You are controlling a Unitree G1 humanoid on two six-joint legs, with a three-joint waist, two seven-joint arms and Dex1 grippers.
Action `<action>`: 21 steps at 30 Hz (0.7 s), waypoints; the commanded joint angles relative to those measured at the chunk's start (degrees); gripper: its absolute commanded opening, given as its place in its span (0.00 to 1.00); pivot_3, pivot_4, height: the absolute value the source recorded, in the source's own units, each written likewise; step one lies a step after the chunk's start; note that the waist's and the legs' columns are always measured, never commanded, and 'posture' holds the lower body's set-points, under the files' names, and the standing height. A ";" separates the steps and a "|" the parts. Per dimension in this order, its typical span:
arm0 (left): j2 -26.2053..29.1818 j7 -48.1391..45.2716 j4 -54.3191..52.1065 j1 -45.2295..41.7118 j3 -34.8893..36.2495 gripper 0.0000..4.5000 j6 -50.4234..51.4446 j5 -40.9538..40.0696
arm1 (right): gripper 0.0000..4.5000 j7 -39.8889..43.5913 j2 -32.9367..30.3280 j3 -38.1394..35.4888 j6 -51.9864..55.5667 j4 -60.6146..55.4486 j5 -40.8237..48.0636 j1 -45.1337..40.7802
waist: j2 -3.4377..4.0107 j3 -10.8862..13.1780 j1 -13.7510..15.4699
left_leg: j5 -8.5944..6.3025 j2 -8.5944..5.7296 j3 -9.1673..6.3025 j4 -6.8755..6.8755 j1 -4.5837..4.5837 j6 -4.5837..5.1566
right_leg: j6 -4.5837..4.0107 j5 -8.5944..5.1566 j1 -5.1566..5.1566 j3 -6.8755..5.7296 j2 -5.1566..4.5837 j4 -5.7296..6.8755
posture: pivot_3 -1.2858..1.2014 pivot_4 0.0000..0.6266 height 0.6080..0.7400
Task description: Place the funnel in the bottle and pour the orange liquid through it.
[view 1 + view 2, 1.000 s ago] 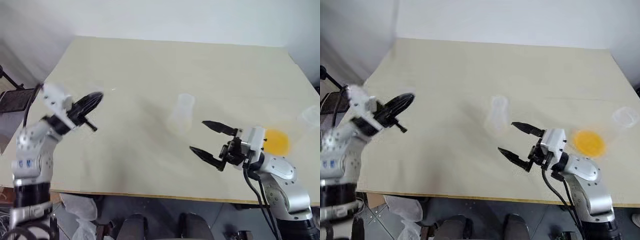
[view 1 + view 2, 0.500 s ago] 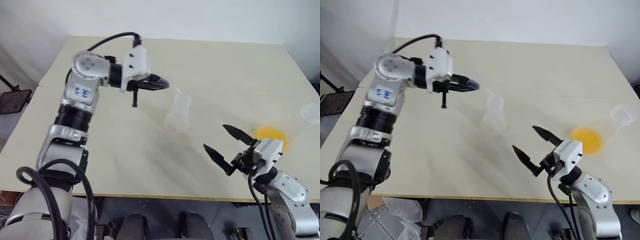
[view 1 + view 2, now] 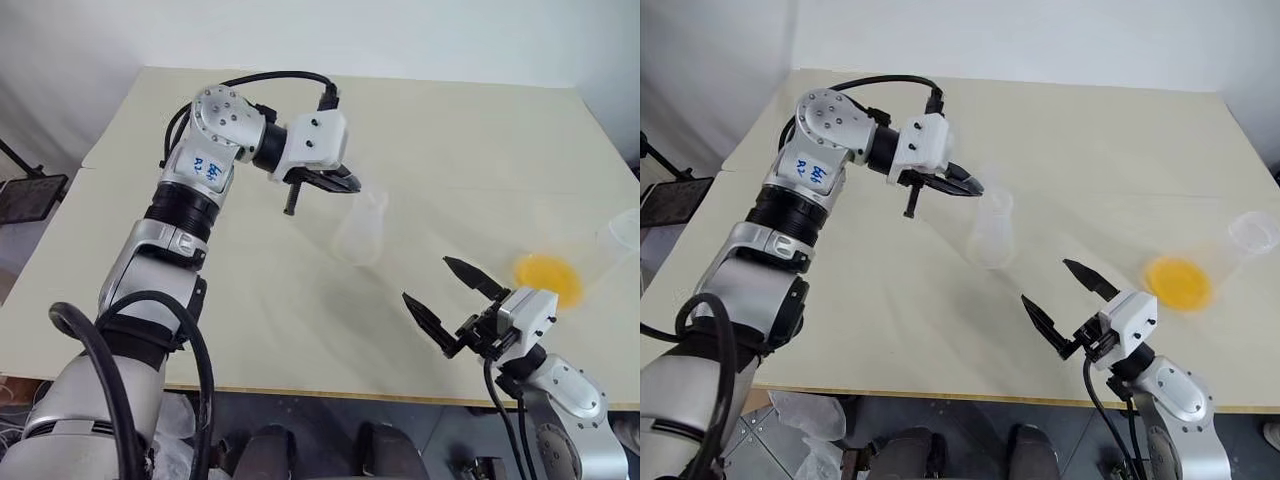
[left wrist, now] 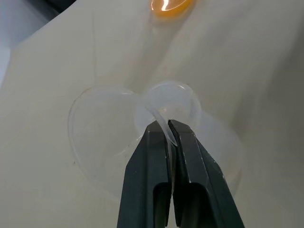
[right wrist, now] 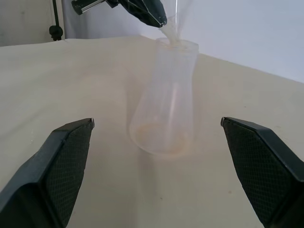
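The clear plastic bottle (image 3: 362, 232) stands upright mid-table, wide rounded base down and narrow neck up, with bare matte cream table (image 3: 300, 320) open all round it. The left gripper (image 4: 168, 130) is clenched on the thin rim of the small see-through funnel (image 4: 166, 102), which hangs at the bottle's mouth. The right gripper (image 3: 455, 300) is spread wide and holds nothing, near and right of the bottle, while the orange liquid (image 3: 548, 277) glows in a clear cup standing upright towards the right edge.

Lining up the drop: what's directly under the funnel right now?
The bottle's open neck sits just beneath the funnel, which the left gripper pinches by its rim. Whether the stem has entered the neck can't be told through the clear plastic.
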 commanded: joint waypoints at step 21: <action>-1.82 -4.92 -0.77 4.60 16.47 0.99 21.70 -15.37 | 1.00 -3.53 0.91 -4.86 -2.83 -4.55 3.62 0.50 | 0.00 0.00 -0.47 | 0.01 0.03 -0.06 0.06 0.04 0.01 | 0.00 0.00 0.00 0.00 -0.01 0.15 | 0.52 0.24 1.00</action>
